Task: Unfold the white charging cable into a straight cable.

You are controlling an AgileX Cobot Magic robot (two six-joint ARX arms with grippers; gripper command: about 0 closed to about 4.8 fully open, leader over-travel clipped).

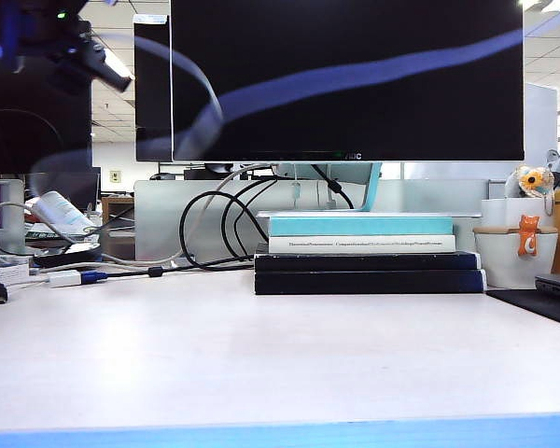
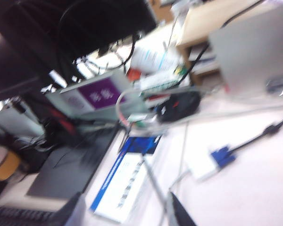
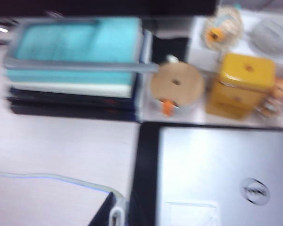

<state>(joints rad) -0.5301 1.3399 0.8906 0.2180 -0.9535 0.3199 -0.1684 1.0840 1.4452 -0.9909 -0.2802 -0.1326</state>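
Exterior: the white charging cable point(image 1: 355, 75) showed only as a pale, blurred band across the monitor point(image 1: 345, 112), off the bench point(image 1: 261, 355). It rose from the left side, where the left arm point(image 1: 75, 47) hung dark in the upper corner, and ran up toward the right edge. Its long axis therefore ran roughly left to right between the two arms. The right gripper was out of frame here.

Left wrist: the left gripper point(image 2: 127, 214) was above the cluttered left end of the bench, with its fingers point(image 2: 179, 214) set apart. A thin grey cord point(image 2: 151, 179) ran from the gap out over a blue-and-white box point(image 2: 122, 183). This was probably the cable, but the blur was too heavy to say so, or to say whether the jaws pinched it, so I couldn't call the grip.

Right wrist: the right gripper point(image 3: 114, 207) was clenched on the cable's white plug end, beside the black mat point(image 3: 144, 155) under the laptop point(image 3: 217, 174). From there the cable point(image 3: 52, 178) trailed away from the laptop, across the bare bench and below the book stack point(image 3: 75, 66).

The right arm clearly had its end. The next pull depends on the left arm's hold on the far end.
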